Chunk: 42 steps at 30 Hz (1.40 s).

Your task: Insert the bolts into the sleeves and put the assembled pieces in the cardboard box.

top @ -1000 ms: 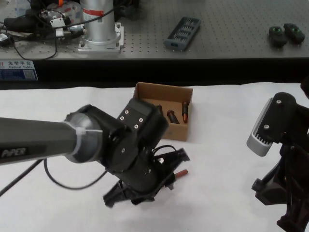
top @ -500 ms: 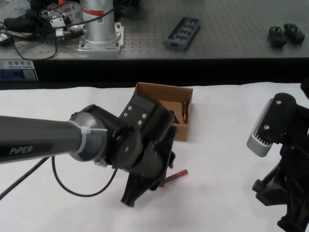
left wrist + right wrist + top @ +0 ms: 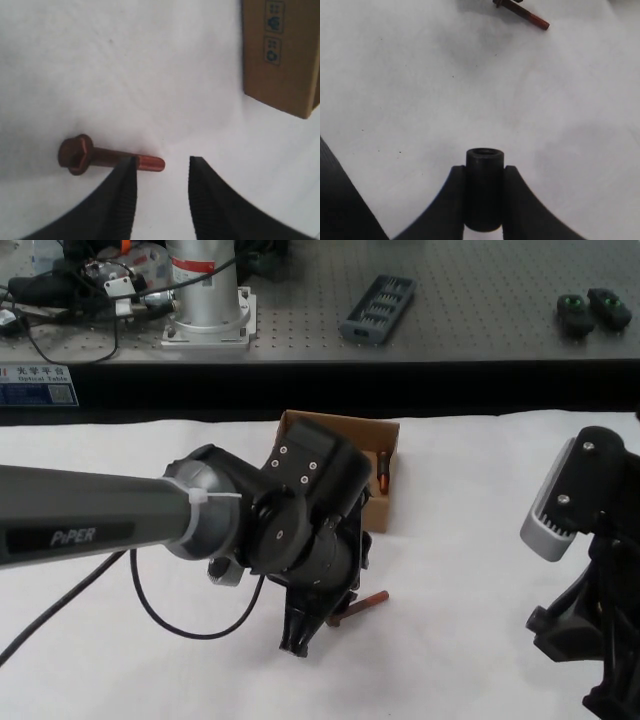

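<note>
bolt (image 3: 107, 157) lies flat on the white cloth (image 3: 100, 65). it is coppery, with its flanged head out to one side of the left gripper (image 3: 162, 161) and its shank running in toward the gap between the jaws. those jaws stand apart and hold nothing. one finger (image 3: 122, 200) crosses in front of the shank, so the plain tip of the bolt shows just inside the gap, close beside that finger and well short of the other one. whether the finger touches the shank cannot be told. the cardboard box (image 3: 280, 55) sits beyond the jaws, off on the side of the free finger and apart from the bolt. in the high view this gripper points down at the cloth, with the bolt poking out from beside its tips.

the right gripper (image 3: 485, 172) is clamped on a black sleeve (image 3: 485, 200). the sleeve sits lengthwise between the jaws, one finger pressed to each side. its open bore faces outward and its end stands proud of the fingertips. far out ahead of these jaws, well apart from the sleeve, the bolt lies on the cloth.
</note>
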{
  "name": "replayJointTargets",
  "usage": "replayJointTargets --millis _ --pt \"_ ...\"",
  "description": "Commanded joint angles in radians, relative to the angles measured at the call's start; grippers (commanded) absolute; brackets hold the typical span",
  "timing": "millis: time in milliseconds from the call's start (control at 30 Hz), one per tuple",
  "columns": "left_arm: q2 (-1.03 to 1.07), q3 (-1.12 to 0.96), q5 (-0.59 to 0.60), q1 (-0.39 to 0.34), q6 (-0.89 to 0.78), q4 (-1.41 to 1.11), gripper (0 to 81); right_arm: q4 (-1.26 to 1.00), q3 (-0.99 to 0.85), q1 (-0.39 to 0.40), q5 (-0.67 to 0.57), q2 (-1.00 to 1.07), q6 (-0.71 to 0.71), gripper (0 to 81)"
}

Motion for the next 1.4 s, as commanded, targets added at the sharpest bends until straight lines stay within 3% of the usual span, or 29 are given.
replayJointTargets --millis 0,367,567,667,900,1067,1233,1367 --pt "0.003 -0.016 -0.029 -0.004 -0.038 0.043 24.0 0.004 0.002 -0.001 -0.015 -0.017 -0.006 1.9" --pt "0.003 -0.030 -0.008 -0.018 -0.051 0.044 24.0 0.009 0.002 -0.004 -0.015 -0.046 -0.006 1.9" --pt "0.003 -0.030 0.023 -0.019 0.082 0.044 24.0 0.015 0.012 -0.004 -0.015 -0.046 -0.006 1.9" --pt "0.003 -0.030 0.067 -0.019 0.264 0.044 24.0 0.016 0.013 -0.004 -0.015 -0.046 -0.006 1.9" --pt "0.003 -0.030 0.157 -0.019 0.878 0.044 24.0 0.023 0.013 -0.004 -0.015 -0.046 -0.006 1.9" --pt "-0.004 -0.030 0.157 -0.011 1.336 0.044 24.0 0.025 0.013 -0.004 -0.015 -0.046 -0.006 1.9" --pt "-0.027 -0.030 0.157 0.011 1.909 0.126 24.0 0.039 0.013 -0.004 -0.015 -0.046 -0.006 1.9" --pt "-0.031 -0.030 0.157 0.032 2.187 0.219 24.6 0.039 0.013 -0.004 -0.015 -0.046 -0.006 1.9"
